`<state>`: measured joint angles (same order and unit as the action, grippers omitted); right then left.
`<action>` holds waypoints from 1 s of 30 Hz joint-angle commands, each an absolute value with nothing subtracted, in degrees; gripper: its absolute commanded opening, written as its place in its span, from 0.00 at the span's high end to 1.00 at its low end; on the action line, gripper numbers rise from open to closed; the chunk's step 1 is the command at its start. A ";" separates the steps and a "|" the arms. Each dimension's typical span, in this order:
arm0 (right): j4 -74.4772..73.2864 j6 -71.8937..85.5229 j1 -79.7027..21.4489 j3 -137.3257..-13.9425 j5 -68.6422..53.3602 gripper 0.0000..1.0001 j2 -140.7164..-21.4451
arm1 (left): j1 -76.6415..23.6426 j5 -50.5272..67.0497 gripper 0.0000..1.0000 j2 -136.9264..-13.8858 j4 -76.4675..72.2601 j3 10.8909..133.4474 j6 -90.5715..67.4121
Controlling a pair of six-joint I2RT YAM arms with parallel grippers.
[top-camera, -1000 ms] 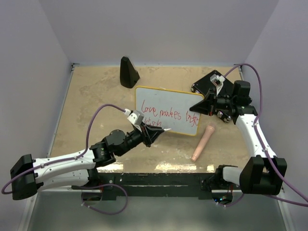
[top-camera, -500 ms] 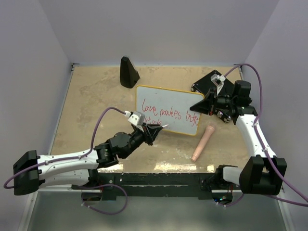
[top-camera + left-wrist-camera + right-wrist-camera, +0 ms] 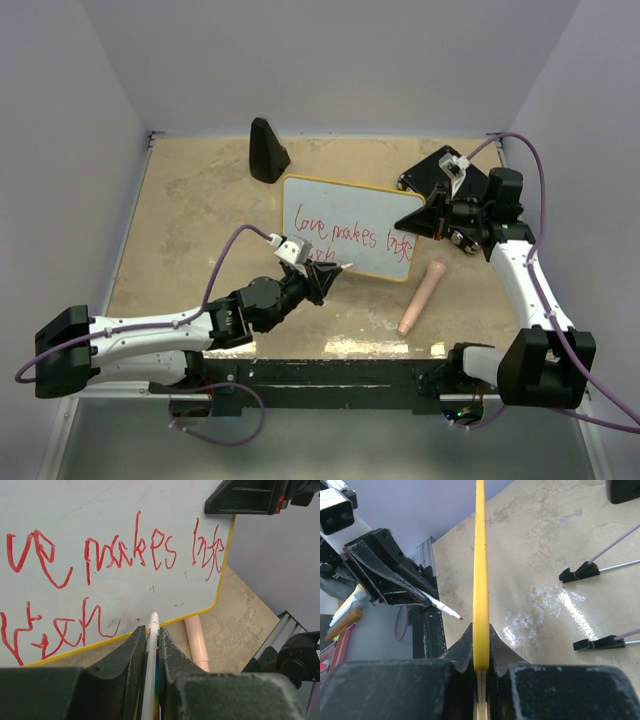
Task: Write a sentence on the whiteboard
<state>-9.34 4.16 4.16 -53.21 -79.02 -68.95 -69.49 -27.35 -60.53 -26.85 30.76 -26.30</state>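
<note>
Top camera looks down from behind the arms; both wrist cameras sit close, all sharing the whiteboard (image 3: 350, 205).

Soft, even light fell from above, leaving only faint shadows on the table (image 3: 190, 200). A wet-looking glare patch showed on it in the right wrist view. The whiteboard (image 3: 100, 510) was sharp and evenly lit; the nearest foreground in both wrist views was blurred.

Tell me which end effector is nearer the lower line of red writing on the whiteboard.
Left. The left end effector, shut on the marker, sits just below the lower line by the whiteboard's bottom edge. The right end effector clamps the board's right edge, farther off.
</note>
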 commanded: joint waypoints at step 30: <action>5.62 30.93 10.63 -53.18 -74.27 1.00 -55.12 | -52.03 -9.05 1.00 -37.45 -18.20 35.43 -31.37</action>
<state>-0.82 26.72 8.80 -54.00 -72.10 -58.13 -52.18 -11.11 -43.00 -15.55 40.25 -26.41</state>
